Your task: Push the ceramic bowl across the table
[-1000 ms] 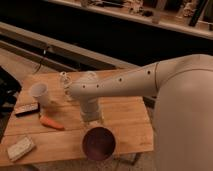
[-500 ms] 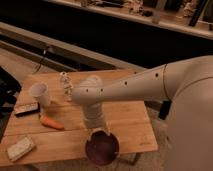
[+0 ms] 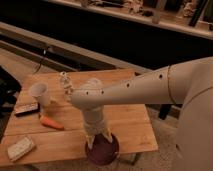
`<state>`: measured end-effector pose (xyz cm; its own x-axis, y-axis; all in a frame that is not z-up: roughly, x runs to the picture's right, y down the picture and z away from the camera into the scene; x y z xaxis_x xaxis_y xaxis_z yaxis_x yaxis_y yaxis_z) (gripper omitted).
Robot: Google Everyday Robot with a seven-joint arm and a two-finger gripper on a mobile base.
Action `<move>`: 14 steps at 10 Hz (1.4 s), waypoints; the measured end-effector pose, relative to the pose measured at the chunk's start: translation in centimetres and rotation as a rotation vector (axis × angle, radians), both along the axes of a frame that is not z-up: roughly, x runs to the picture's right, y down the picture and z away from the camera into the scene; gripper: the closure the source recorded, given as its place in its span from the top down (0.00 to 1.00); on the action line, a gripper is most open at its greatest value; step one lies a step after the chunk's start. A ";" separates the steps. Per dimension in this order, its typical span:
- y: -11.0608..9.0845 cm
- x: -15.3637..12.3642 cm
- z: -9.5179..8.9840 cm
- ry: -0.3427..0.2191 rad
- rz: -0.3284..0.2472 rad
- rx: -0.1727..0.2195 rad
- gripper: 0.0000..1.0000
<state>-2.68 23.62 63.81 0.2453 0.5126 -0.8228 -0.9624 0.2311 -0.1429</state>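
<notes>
The ceramic bowl (image 3: 103,151), dark maroon and glossy, sits at the front edge of the wooden table (image 3: 125,122), and its near rim seems to hang past the edge. My gripper (image 3: 98,138) points down at the end of the pale arm, right over the bowl's far rim and well clear of it. The wrist hides part of the bowl's far side.
At the table's left stand a white paper cup (image 3: 39,93), a dark flat object (image 3: 26,109), an orange carrot (image 3: 51,122) and a pale wrapped block (image 3: 20,147). A small light item (image 3: 65,81) stands at the back. A long ledge runs behind the table.
Over the last second the bowl has slid toward the table's front edge and slightly right, with my gripper following down behind it. Since half a second ago little has moved.
</notes>
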 end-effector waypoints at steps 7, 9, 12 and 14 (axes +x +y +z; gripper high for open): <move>-10.4 -1.0 6.6 0.003 0.028 0.315 0.65; -10.9 -1.0 8.2 -0.011 0.025 0.323 0.65; -8.6 -1.6 10.4 -0.042 0.037 0.265 0.65; -6.4 -1.8 10.9 -0.049 0.043 0.189 0.65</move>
